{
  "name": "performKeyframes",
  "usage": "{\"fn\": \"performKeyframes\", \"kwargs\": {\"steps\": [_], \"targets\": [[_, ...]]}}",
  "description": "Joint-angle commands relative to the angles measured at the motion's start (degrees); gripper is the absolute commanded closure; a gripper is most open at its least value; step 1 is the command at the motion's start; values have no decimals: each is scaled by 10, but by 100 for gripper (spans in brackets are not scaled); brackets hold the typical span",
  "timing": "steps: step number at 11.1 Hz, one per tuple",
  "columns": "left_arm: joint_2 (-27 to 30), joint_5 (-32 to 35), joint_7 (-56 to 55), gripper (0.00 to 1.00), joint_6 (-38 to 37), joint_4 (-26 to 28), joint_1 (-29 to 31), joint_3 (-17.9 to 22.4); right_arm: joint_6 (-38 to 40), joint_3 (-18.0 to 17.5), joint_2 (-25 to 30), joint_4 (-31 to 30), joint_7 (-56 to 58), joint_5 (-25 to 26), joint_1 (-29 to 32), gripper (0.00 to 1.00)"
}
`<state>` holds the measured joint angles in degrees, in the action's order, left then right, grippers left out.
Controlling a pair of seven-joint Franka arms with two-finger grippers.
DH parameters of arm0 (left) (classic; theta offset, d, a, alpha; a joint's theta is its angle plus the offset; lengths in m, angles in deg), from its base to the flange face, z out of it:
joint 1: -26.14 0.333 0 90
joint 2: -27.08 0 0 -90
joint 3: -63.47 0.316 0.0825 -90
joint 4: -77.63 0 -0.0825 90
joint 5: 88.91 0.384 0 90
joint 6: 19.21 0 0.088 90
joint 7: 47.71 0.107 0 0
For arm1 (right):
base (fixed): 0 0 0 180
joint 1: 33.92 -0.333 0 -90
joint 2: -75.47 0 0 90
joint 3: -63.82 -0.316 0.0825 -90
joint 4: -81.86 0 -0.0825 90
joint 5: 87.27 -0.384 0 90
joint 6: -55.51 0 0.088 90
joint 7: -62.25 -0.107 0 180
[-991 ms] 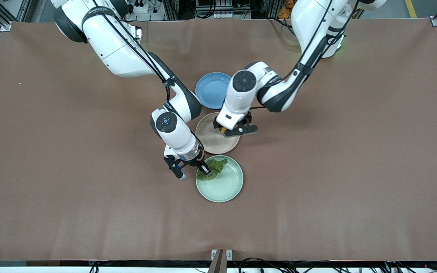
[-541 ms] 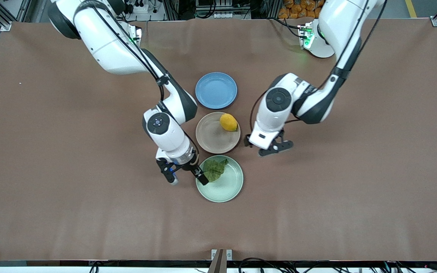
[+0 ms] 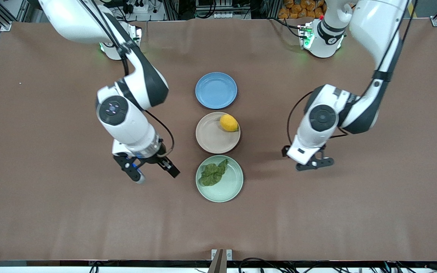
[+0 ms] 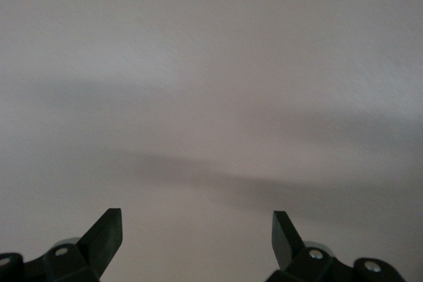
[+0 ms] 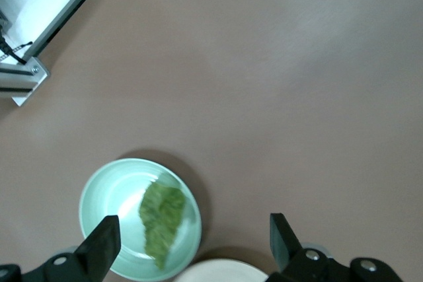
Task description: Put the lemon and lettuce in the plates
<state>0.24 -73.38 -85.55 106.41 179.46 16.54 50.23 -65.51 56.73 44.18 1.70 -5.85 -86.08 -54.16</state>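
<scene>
On the cream plate (image 3: pixel 212 139) sits the lemon (image 3: pixel 228 123), firm, apt to roll; lettuce (image 3: pixel 213 173), limp and light, lies in the mint plate (image 3: pixel 229 187); my left hand (image 3: pixel 314 162) and right hand (image 3: pixel 151 171) hang wide open, empty, over bare table (image 3: pixel 51 212).

Both grippers (image 3: pixel 151 170) (image 3: pixel 311 162) now off the plates, over bare table.

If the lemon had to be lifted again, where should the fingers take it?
Across the short middle of the lemon, coming straight down from above. It is oval and lies on its side against the beige plate's rim, so a sideways approach would likely meet the rim.
</scene>
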Motion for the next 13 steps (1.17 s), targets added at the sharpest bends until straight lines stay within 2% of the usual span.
{"fn": "performKeyframes", "kwargs": {"steps": [1, 3, 4, 7, 9, 11, 13], "targets": [[42, 6, 55, 0, -35, 6, 43, -10, 113, -4, 75, -27, 126, 2, 29, 0], [56, -3, 107, 0, -63, 7, 53, -5, 209, -2, 116, -28, 231, 0, 63, 0], [77, -15, 134, 0, -72, 14, 47, 10, 243, -2, 133, -34, 271, -1, 86, 0], [135, -106, 262, 0, -112, 31, 39, 64, 275, -2, 205, -91, 371, -1, 151, 0], [197, -110, 269, 0, -118, 62, 29, 75, 315, -1, 232, -99, 428, -1, 192, 0], [225, -122, 269, 0, -134, 57, 6, 106, 331, -1, 250, -104, 533, -1, 234, 0], [252, -133, 269, 0, -137, 50, 2, 117, 329, 1, 274, -127, 592, -1, 261, 0]]}}
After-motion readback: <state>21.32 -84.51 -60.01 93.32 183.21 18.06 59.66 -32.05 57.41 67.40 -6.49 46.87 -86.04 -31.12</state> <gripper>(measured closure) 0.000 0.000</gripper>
